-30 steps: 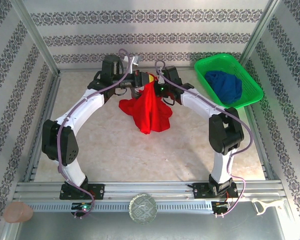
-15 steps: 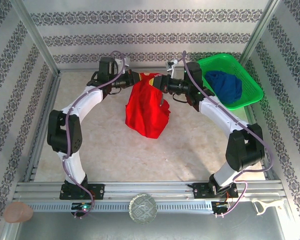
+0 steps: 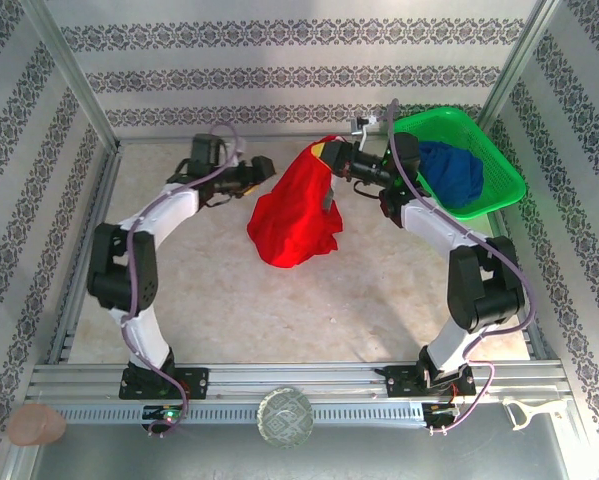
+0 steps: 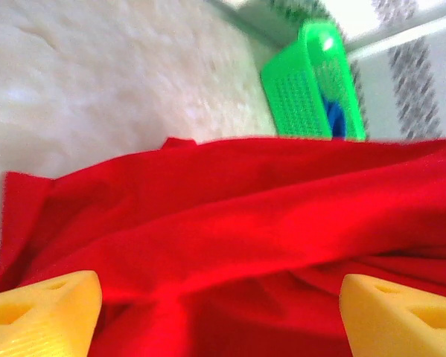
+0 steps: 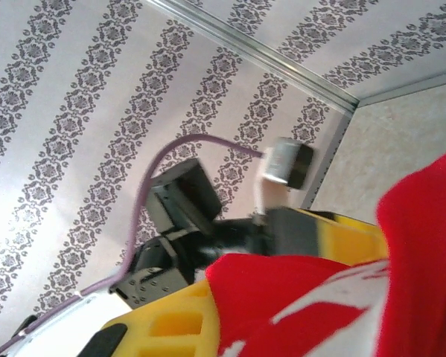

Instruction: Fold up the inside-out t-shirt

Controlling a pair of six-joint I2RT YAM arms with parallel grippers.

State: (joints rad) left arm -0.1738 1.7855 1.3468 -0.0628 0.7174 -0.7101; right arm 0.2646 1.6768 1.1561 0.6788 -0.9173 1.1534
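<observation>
Hanging from the right gripper (image 3: 331,157), which is clenching a bunch of fabric at the top, the inside-out t-shirt (image 3: 294,215) is draping down over the far middle of the counter (image 3: 279,310), with its lower folds appearing to rest in a crumpled heap on the surface. The left gripper (image 3: 263,166) is standing wide open just left of the cloth, grasping nothing; in its wrist view the red fabric is lying beyond the spread yellow fingers (image 4: 44,309). Because one grip is carrying the whole garment, the cloth is in danger of slipping free or twisting into a tighter bundle that hides hem and sleeves. A left gripper closing into that bundle is likely to be pinching several layers at once. The green basket (image 3: 499,190) holding the dark blue garment (image 3: 449,172) is sitting close by on the right, where a swinging right arm is liable to knock it.
</observation>
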